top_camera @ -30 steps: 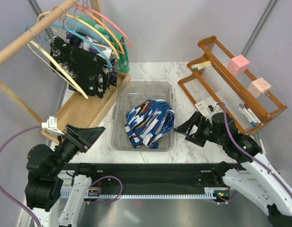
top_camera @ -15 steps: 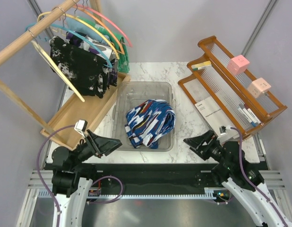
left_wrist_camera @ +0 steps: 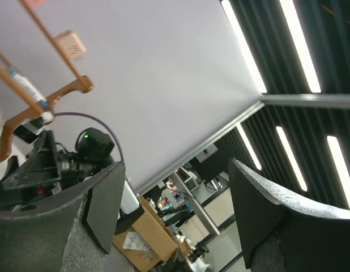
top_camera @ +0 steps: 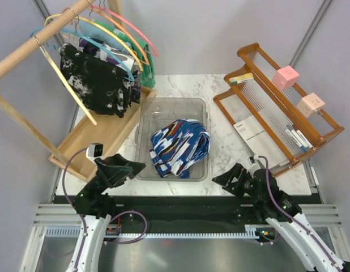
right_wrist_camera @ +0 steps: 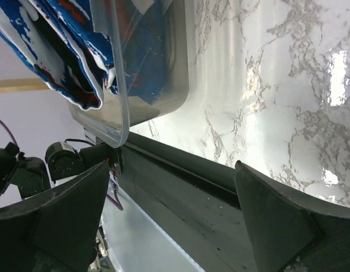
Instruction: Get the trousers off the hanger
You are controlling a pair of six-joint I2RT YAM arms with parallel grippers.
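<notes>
Blue-white-red trousers lie crumpled in the bin; left claw and right claw gape.

The trousers are recorded as a soft garment with a bold blue, white, red and black abstract print. They are found crumpled into a loose heap inside the clear plastic bin at the middle of the table, mostly toward its right and near part. In the right wrist view, folds of the fabric are seen pressed against the bin's transparent wall. The hanger, thin and cream-coloured, is noted hanging from the wooden rail at far left, its long straight bar slanted downward toward the near side, well apart from the trousers.
</notes>
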